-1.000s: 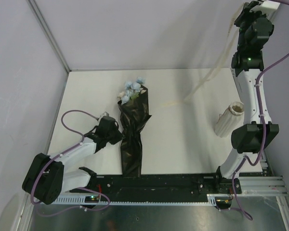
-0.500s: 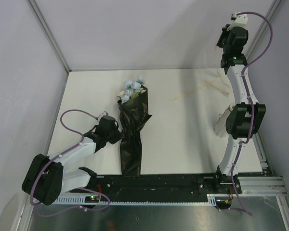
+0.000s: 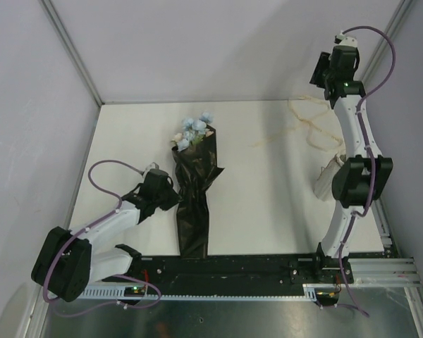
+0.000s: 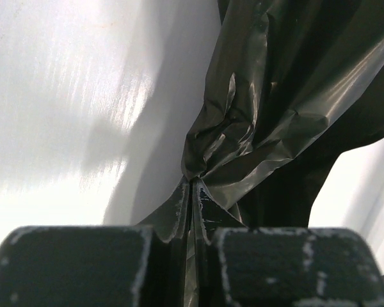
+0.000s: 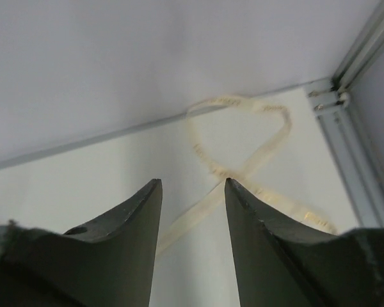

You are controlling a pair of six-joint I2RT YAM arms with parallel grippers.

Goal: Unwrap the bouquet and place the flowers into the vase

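1. The bouquet (image 3: 194,190) lies on the tabletop (image 3: 268,183), flowers (image 3: 195,129) at its far end. The left jaws pinch its black paper (image 4: 275,96) at the waist, and pulling there could tear the wrap.
2. The vase (image 3: 326,179) sits partly hidden behind the right arm (image 3: 359,183), so a swing may topple it.
3. The right jaws, spread and empty, hang over the loose ribbon (image 5: 233,98), which might snag.

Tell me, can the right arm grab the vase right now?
Probably yes. The right gripper is open and empty, and the vase sits close beside that arm. But the arm's own elbow hangs over the vase, so it would have to fold back down first.
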